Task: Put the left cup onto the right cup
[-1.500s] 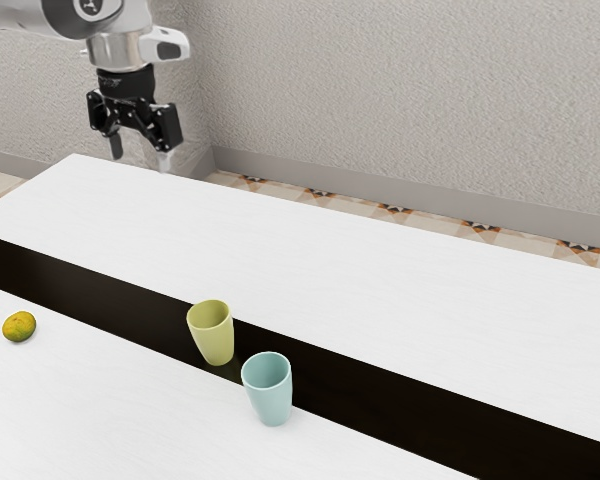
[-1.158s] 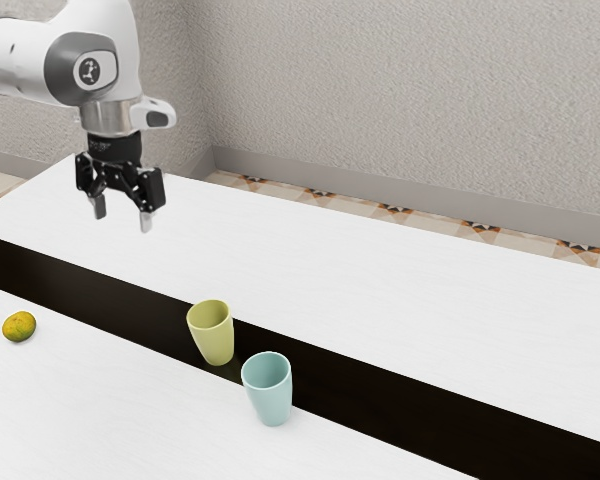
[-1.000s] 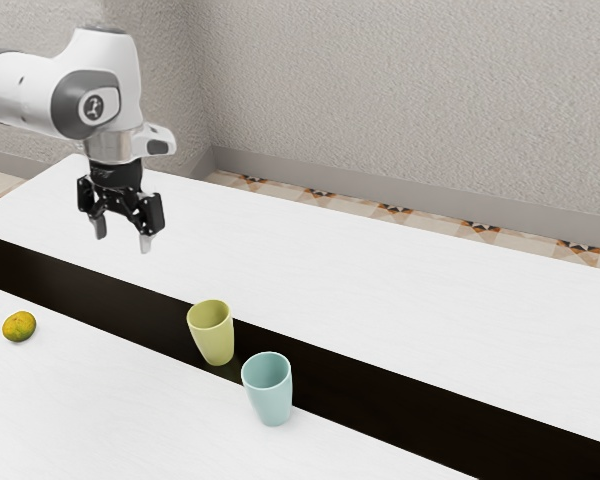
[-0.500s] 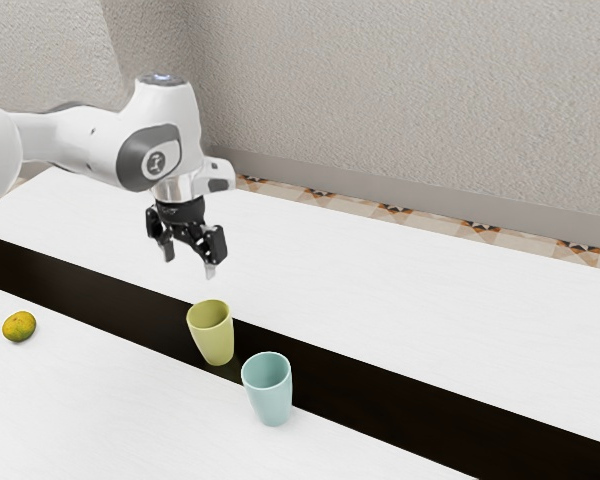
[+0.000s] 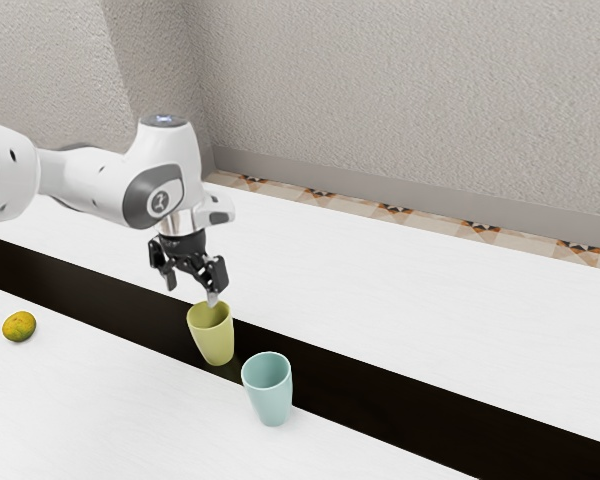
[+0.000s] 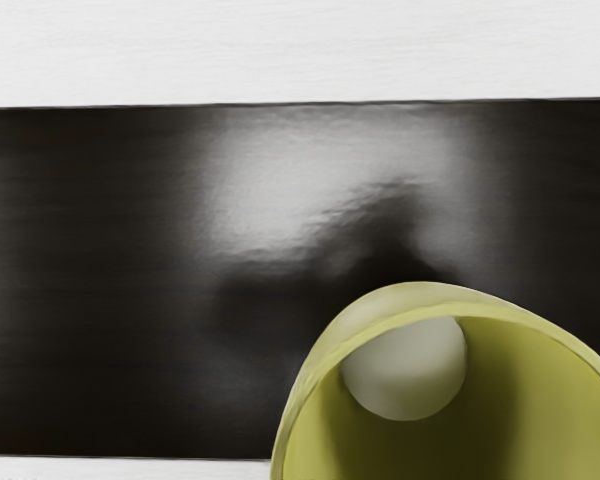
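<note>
Two fingers of my gripper (image 5: 192, 290) hang open, empty, over the yellow cup (image 5: 211, 335), probably to straddle its rim.

The yellow-green cup (image 6: 500, 400) looks smooth and matt, the black table strip (image 6: 130, 250) glossy.

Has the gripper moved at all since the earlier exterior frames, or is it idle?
Yes. The gripper has come down and toward the exterior view's right, ending just above the rim of the yellow-green cup, which has stayed put.
</note>
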`<state>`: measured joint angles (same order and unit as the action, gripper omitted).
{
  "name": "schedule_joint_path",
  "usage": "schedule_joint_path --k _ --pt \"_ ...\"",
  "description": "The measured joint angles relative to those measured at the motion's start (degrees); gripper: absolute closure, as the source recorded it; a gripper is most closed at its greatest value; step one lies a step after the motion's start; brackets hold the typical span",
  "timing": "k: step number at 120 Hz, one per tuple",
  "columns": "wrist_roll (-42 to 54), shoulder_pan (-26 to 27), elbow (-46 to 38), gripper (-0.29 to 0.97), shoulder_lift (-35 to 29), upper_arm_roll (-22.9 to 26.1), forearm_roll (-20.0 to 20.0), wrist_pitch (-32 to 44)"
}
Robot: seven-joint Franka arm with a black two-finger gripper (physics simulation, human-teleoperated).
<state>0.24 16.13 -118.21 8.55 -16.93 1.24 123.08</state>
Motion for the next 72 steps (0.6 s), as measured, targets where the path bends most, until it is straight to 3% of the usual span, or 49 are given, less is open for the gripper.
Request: schedule_joint_path --k 60,72 --pt "-0.1 -0.5 -3.7 0.00 2.8 -0.5 -0.2 4.7" --pt "-0.1 -0.4 -3.7 0.15 3.0 -0.5 -0.2 5.3"
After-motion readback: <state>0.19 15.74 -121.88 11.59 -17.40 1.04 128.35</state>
